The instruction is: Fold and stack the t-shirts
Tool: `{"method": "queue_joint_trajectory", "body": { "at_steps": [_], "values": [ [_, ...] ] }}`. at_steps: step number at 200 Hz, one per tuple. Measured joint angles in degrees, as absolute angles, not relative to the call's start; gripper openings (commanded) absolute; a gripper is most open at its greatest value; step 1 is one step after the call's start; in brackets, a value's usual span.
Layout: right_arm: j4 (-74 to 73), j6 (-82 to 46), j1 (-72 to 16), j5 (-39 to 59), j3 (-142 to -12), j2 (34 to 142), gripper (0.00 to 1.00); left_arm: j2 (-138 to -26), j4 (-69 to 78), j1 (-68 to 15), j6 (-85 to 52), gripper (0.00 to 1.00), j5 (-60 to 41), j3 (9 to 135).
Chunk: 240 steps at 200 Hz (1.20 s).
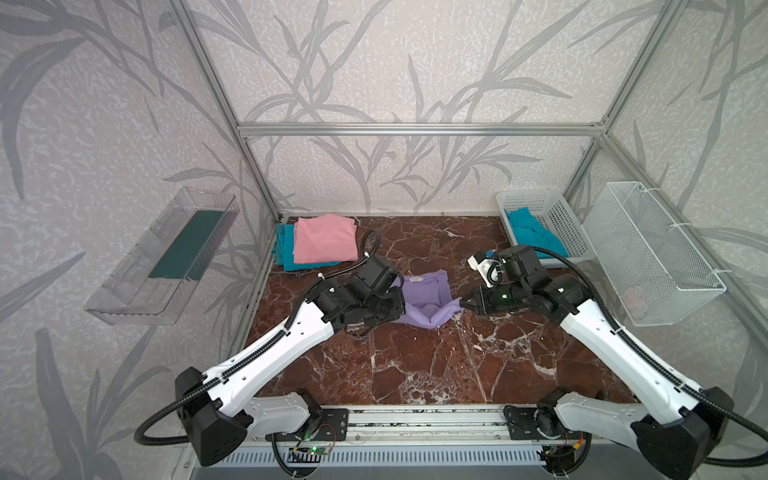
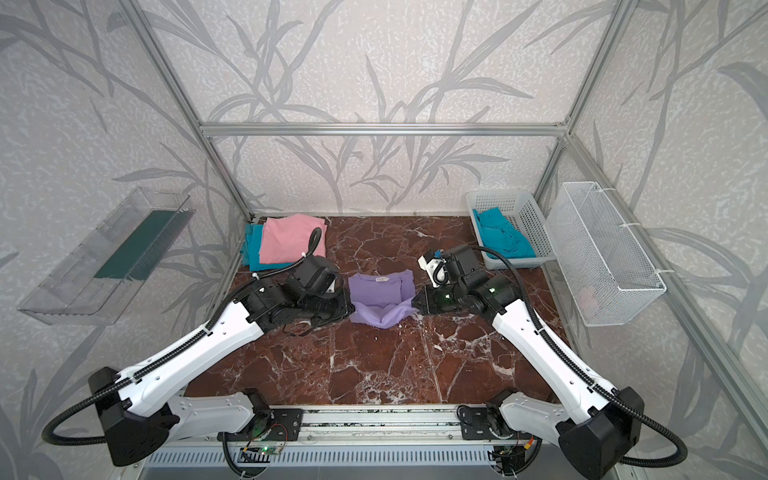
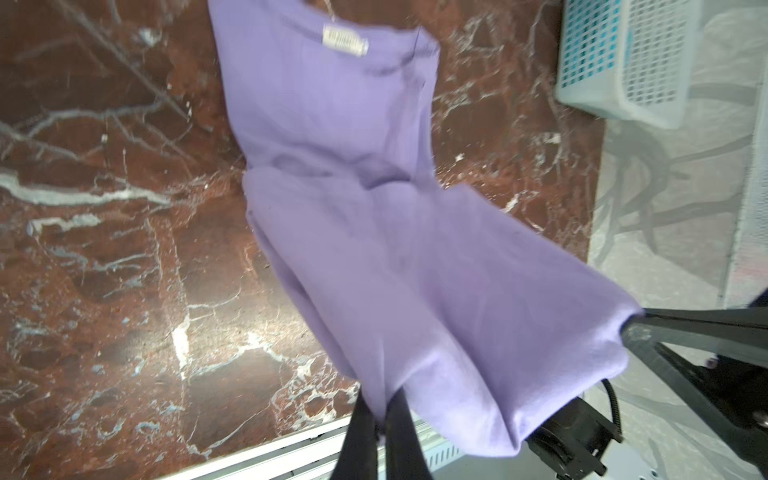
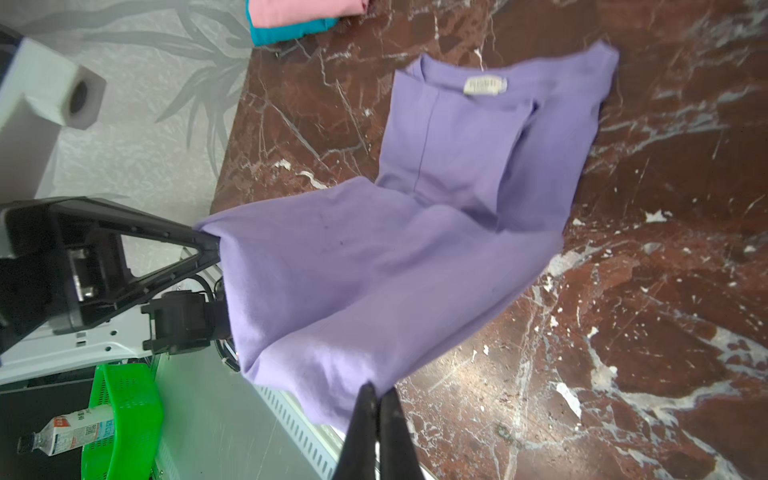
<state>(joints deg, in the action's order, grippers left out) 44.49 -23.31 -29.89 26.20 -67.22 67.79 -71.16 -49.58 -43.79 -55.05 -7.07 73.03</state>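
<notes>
We see the lavender shirt [image 1: 424, 299] in the middle of the table [image 1: 415, 374], its collar end flat on the marble and its near edge lifted. The left gripper [image 3: 380, 409] is clamped on one near corner and the right gripper [image 4: 376, 392] pinches the other. At the back left a folded pink shirt [image 1: 324, 239] rests on a folded teal shirt [image 1: 284, 253]. A crumpled teal shirt [image 1: 534, 237] lies in the white basket [image 1: 559, 210].
</notes>
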Motion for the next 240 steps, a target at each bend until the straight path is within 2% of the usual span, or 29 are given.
{"method": "queue_joint_trajectory", "body": {
  "at_steps": [28, 95, 186, 198, 206, 214, 224, 240],
  "values": [
    [43.77, -23.64, -27.99, 26.87, -68.1, 71.31, 0.0, -72.95, -49.8, -40.25, -52.62, 0.0, -7.6, 75.13],
    [35.97, -26.79, -21.04, 31.46, -68.29, 84.51, 0.0, -79.35, -44.45, -26.61, -49.52, 0.0, -15.49, 71.29],
    [30.79, -28.99, -16.16, 34.11, -76.07, 100.79, 0.0, -105.38, -37.58, -20.4, -45.08, 0.0, -27.07, 81.76],
    [29.76, -29.39, -15.55, 34.2, -77.06, 103.57, 0.12, -107.77, -37.67, -19.88, -44.73, 0.12, -27.38, 82.19],
    [29.39, -29.74, -15.16, 34.24, -77.76, 105.45, 0.26, -109.03, -37.8, -19.51, -44.36, 0.23, -27.35, 82.65],
    [28.99, -30.09, -14.72, 34.15, -78.52, 107.42, 0.36, -110.17, -38.22, -19.16, -44.27, 0.33, -27.31, 83.44],
    [28.62, -30.11, -14.31, 33.8, -79.55, 109.75, 0.41, -111.26, -38.87, -18.74, -43.92, 0.4, -27.05, 84.75],
    [28.58, -30.13, -13.96, 32.51, -81.25, 112.42, 0.44, -112.44, -40.82, -17.8, -43.07, 0.43, -26.11, 88.14]
  ]
}}
